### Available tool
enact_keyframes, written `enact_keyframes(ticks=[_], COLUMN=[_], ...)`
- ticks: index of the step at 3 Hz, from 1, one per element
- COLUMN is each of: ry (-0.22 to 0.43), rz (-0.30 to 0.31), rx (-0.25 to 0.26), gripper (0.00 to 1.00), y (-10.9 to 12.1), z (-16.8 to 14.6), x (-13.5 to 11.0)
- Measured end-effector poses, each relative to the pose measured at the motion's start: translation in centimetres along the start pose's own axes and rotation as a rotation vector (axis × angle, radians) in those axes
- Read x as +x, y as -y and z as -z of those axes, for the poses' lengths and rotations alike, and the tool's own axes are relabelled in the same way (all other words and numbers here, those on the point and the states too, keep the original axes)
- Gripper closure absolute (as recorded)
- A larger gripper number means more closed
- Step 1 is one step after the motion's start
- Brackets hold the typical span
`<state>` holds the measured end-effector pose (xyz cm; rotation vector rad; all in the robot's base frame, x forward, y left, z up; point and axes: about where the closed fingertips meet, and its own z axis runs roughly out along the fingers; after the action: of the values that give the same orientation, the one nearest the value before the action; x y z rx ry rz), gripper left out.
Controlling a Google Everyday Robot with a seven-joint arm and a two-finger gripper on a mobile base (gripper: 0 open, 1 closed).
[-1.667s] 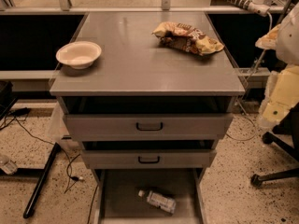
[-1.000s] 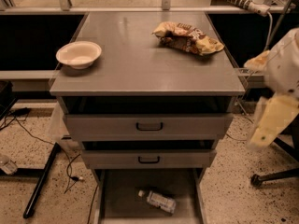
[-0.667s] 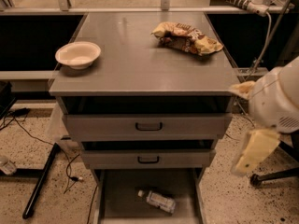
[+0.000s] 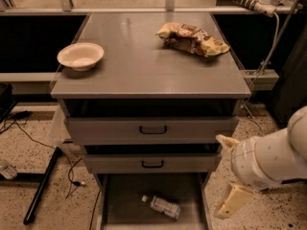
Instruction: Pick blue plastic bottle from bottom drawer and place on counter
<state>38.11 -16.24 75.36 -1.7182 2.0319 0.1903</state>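
Note:
The blue plastic bottle [image 4: 162, 206] lies on its side on the floor of the open bottom drawer [image 4: 124, 200], white cap pointing left. The counter [image 4: 144, 66] is the grey cabinet top above the three drawers. My gripper [image 4: 233, 201] hangs at the end of the white arm [image 4: 268, 159] at the lower right. It is outside the drawer's right wall, to the right of the bottle, well above the bottle's height and apart from it.
A white bowl [image 4: 80, 56] sits on the counter's left side and a crumpled chip bag [image 4: 193, 39] at its back right. The two upper drawers [image 4: 152, 129] with black handles stick out a little. Cables and a black stand leg [image 4: 42, 186] lie on the floor at left.
My arm has come down from beside the counter's right edge toward the bottom drawer, moving lower and leftward. The bottle, bowl and chip bag have not moved.

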Motion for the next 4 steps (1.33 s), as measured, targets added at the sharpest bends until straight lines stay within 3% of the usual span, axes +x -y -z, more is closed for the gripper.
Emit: enact_keyframes(ticks=[1, 2, 3, 4], ry=[0.002, 0.001, 0.036, 0.056], rz=[-0.003, -0.004, -0.019, -0.05], rx=[0.054, 0.054, 0.043, 0.043], gripper=[0.0, 0.0, 0.0, 0.0], y=[1.1, 1.1, 2.2, 3.9], z=[-0.4, -0.4, -3.7, -9.8], x=[0.1, 0.1, 1.3, 4.6])
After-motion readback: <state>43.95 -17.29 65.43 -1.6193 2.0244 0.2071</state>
